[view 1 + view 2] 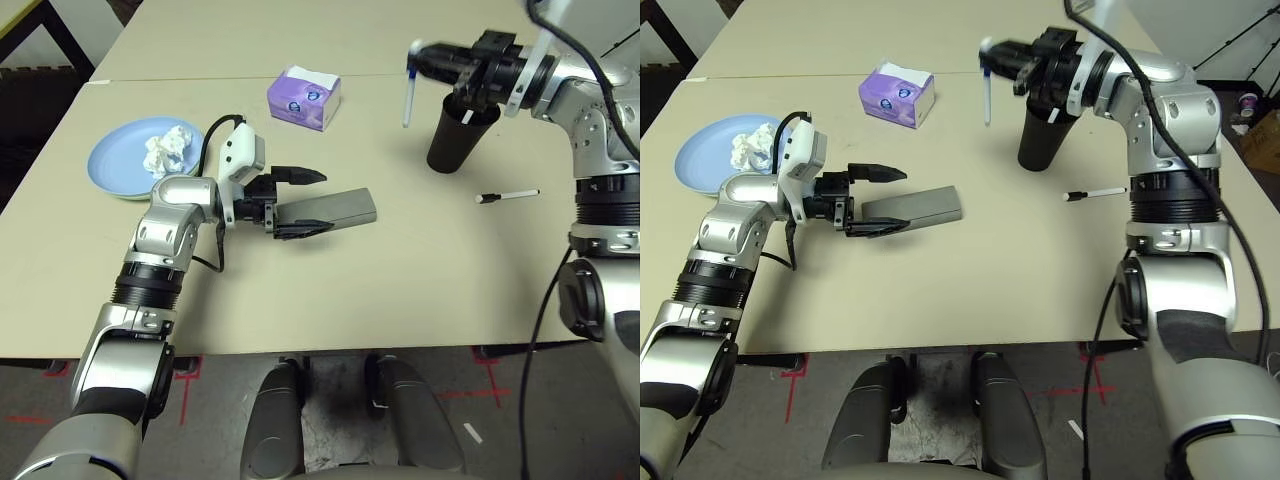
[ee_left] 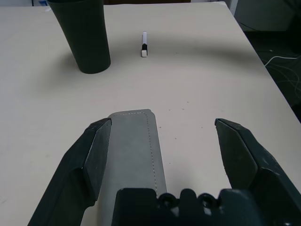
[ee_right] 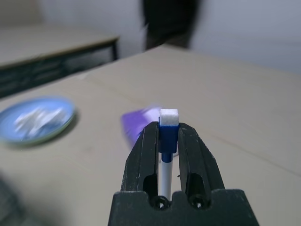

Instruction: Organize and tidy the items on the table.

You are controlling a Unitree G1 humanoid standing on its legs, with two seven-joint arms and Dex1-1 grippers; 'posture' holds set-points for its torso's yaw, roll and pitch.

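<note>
Pen (image 3: 164, 141) pinched in right claw (image 3: 168, 129), case (image 2: 136, 150) between open left claw (image 2: 164, 141)

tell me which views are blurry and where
Right wrist view: background plate and tissue box are smeared, while the held pen is sharp. Eye views: right gripper is motion-blurred. Left wrist view: crisp throughout.

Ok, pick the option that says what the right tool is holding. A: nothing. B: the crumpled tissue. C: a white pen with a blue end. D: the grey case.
C: the right tool is shut on a white pen with a blue end, held up near the black cup.
</note>
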